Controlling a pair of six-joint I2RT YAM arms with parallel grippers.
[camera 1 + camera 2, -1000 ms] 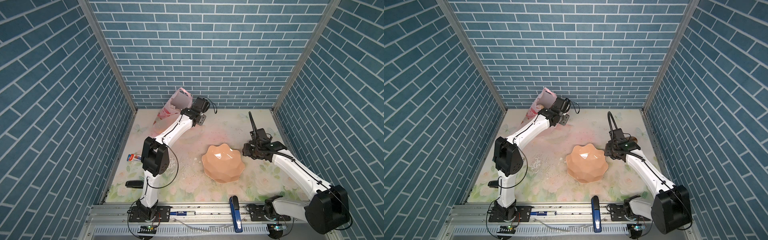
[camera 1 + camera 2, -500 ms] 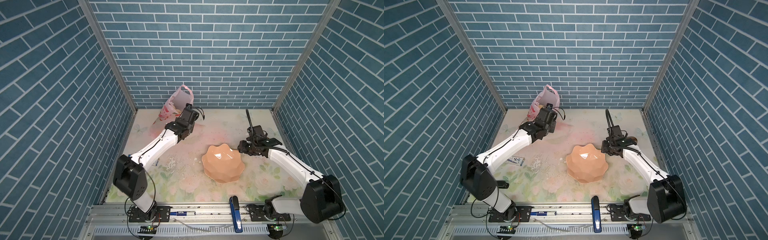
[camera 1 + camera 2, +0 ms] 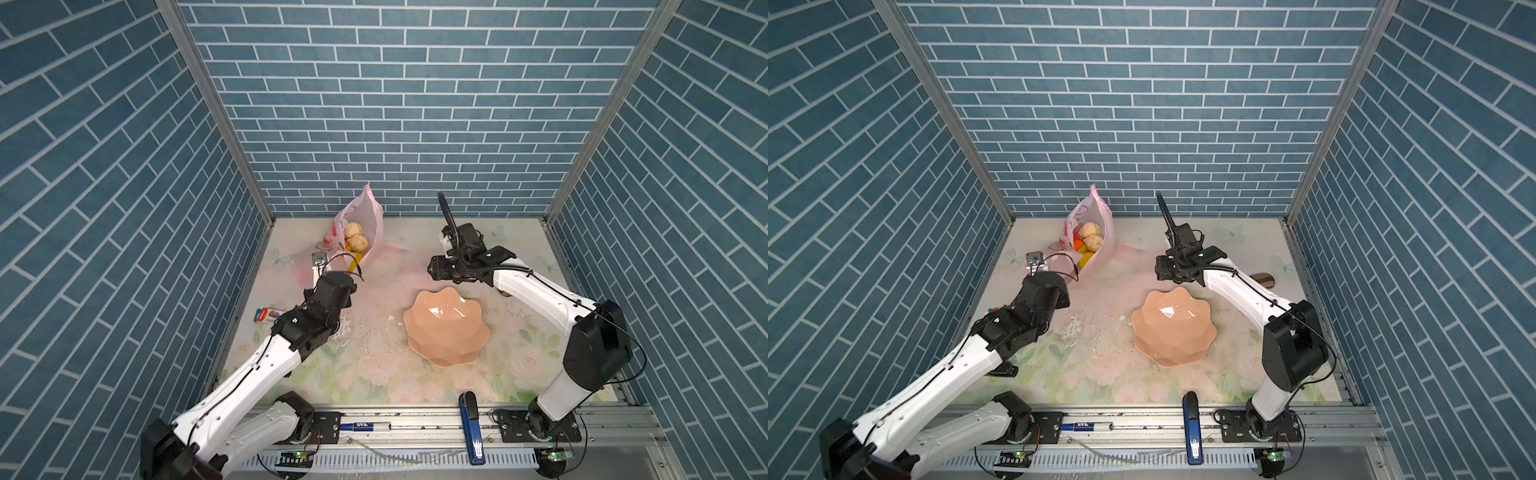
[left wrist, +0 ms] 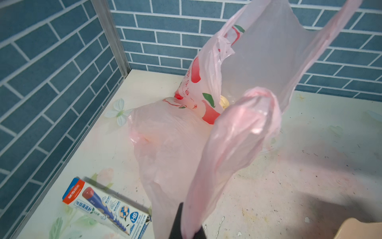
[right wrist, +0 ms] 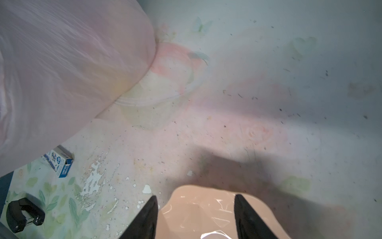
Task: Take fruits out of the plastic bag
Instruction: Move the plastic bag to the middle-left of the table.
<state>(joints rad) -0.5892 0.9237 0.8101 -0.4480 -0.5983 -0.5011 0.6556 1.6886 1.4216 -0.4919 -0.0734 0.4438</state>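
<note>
Left gripper (image 4: 189, 230) clamps the bag (image 3: 372, 222) at 11 o'clock so we can reach the fruits (image 3: 356, 242); right gripper (image 5: 195, 197) stands open.

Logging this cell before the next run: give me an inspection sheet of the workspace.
Surface: floral table cover, worn, flaked patches.
Job's things: plastic bag at the far left corner, mouth open; two cream fruits, orange and yellow pieces inside; none seen outside.
Clutter: empty peach bowl, pencil box, black stapler-like tool, blue stapler on the front rail.
Grippers: left gripper, fingers shut on the bag's edge; right gripper open, empty, near the bowl.
Cables: black loop at the left wrist beside the bag; right arm's cable sticks up.
Surroundings: blue brick-pattern walls on three sides.
</note>
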